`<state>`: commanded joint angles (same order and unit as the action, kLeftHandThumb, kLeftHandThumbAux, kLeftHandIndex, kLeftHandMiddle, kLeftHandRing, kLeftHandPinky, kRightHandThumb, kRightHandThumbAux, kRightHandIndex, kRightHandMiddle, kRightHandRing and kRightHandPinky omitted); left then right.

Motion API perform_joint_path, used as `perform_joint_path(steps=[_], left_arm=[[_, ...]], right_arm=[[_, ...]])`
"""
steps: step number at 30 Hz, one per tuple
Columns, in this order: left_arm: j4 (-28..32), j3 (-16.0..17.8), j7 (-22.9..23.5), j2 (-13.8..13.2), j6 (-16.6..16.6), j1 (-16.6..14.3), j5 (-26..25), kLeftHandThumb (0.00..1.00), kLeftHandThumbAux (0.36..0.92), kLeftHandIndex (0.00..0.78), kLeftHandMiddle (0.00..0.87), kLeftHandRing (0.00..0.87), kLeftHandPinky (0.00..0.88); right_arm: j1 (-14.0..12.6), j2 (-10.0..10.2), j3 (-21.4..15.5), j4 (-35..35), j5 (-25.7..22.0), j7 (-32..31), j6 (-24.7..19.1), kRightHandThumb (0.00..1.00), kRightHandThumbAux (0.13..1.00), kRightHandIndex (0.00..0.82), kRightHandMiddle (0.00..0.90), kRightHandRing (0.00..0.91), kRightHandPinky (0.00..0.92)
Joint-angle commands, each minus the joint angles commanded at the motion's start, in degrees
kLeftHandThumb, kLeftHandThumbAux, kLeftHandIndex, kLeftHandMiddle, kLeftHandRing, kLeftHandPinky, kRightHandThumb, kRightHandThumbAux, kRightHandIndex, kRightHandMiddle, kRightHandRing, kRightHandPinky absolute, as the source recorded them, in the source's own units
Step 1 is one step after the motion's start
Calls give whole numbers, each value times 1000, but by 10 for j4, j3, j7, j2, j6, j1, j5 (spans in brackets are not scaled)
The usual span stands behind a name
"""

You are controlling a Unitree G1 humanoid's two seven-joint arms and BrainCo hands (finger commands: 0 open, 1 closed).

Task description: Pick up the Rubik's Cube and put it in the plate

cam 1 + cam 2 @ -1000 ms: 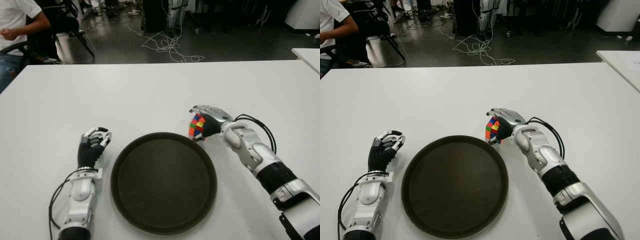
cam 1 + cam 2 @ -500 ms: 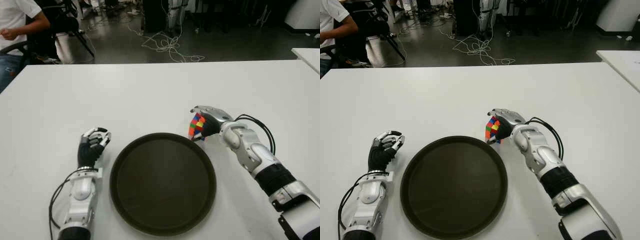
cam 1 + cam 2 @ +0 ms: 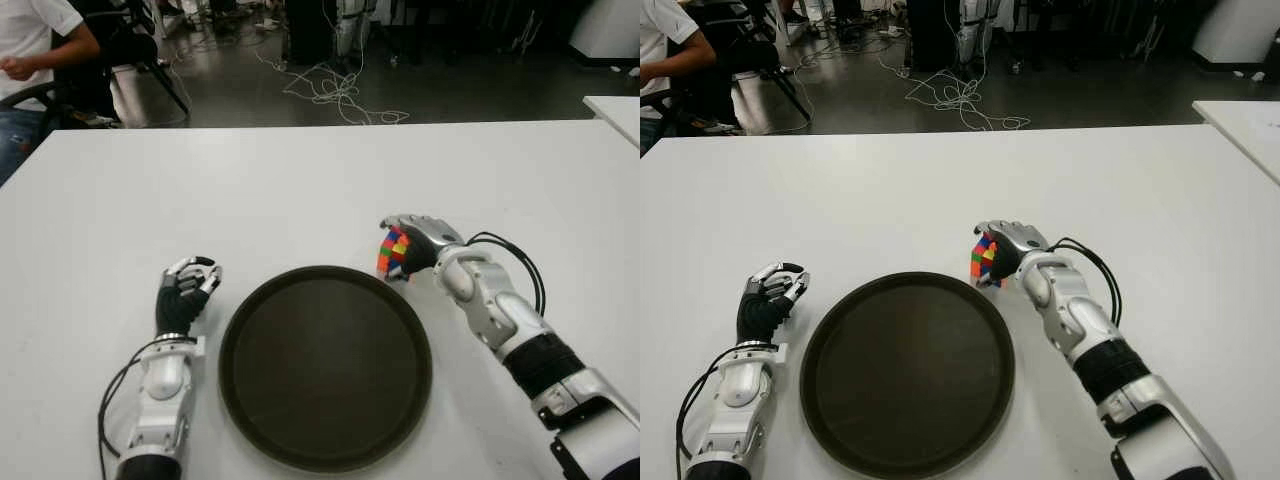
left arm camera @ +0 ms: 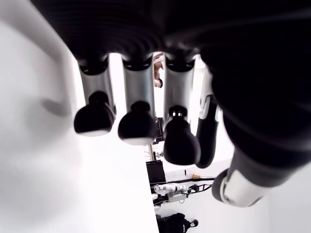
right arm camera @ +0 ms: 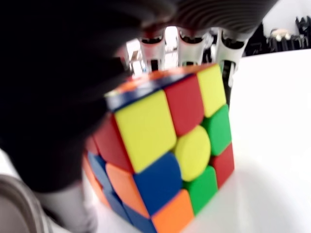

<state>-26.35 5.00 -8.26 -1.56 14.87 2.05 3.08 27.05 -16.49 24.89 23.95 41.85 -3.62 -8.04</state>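
White bench (image 3: 300, 180) fills the view. A round dark plate (image 3: 325, 365) lies near its front edge. The left hand (image 3: 185, 295), at the plate's nine o'clock, is curled and empty. The right hand (image 3: 415, 245), at one o'clock just off the rim, grips the Rubik's Cube (image 3: 393, 252). To do this well, lift clear of the rim, carry toward seven o'clock, and release low over the centre.

My right hand (image 5: 73, 87) is closing around the Rubik's Cube (image 5: 165, 150), its dark palm pressing against one side while three fingertips (image 5: 190, 48) are curling over the far top edge. The cube is tilting on the white tabletop (image 5: 272, 145), showing me yellow, red, green, blue and orange squares.
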Motion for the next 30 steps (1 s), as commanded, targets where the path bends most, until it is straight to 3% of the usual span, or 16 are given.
perform_joint_path(steps=[3,9,30], left_arm=[[2,-1,-1,0,-4,0,1,703,708,442,806,826,806],[2,-1,0,-1,-5,0,0,703,708,442,806,826,804],[0,1,7,1,8,1,-7,701,709,442,809,831,811]], right_arm=[[-2,3,-1,-1,3,19,-1,640,738,411,592,626,661],[-6,8,-5,-2,2,42,-5,684,731,425,672,694,713],[-19,23,-23,-18,-9,77,-10,691,730,428,710,729,737]])
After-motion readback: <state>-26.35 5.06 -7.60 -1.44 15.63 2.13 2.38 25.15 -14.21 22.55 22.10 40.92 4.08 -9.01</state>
